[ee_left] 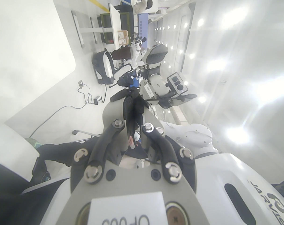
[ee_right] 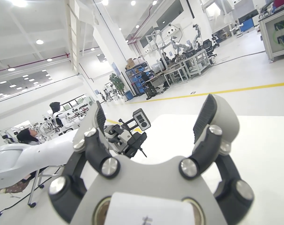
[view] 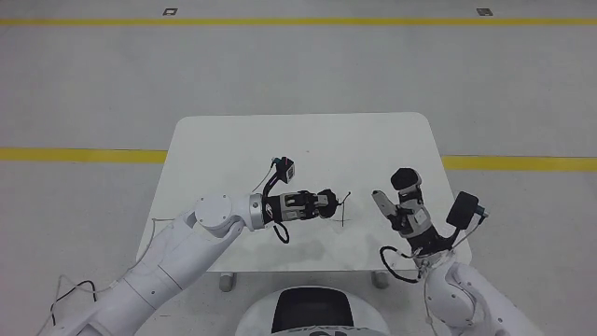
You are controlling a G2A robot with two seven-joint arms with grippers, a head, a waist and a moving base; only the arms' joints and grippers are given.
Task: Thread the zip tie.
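Right gripper [ee_right: 153,108]: jaws spread wide with nothing between them, the ribbed black pads [ee_right: 204,115] facing each other. From above, it [view: 392,187] sits over the near right part of the table.
Left gripper [ee_left: 132,118]: clamped on the zip tie, the fingers pinching it at their tips. The top view places this gripper [view: 332,203] over the near middle of the table, pointing toward the other arm.
Zip tie [view: 344,208]: a thin black strip held crosswise to the left fingers, sticking out past them on both sides. Up close [ee_left: 130,101] it is a dark blur between the pads. Whether its lower end touches the tabletop cannot be told.
Spacing: the tie lies between the two grippers, near the right one but apart from it (the right wrist camera sees the left gripper [ee_right: 138,145] and the tie's tip [ee_right: 143,153] through its own open jaws).
Table [view: 280,140]: white, with rounded corners.
Floor [view: 93,84]: pale, crossed by yellow lines [view: 84,155].
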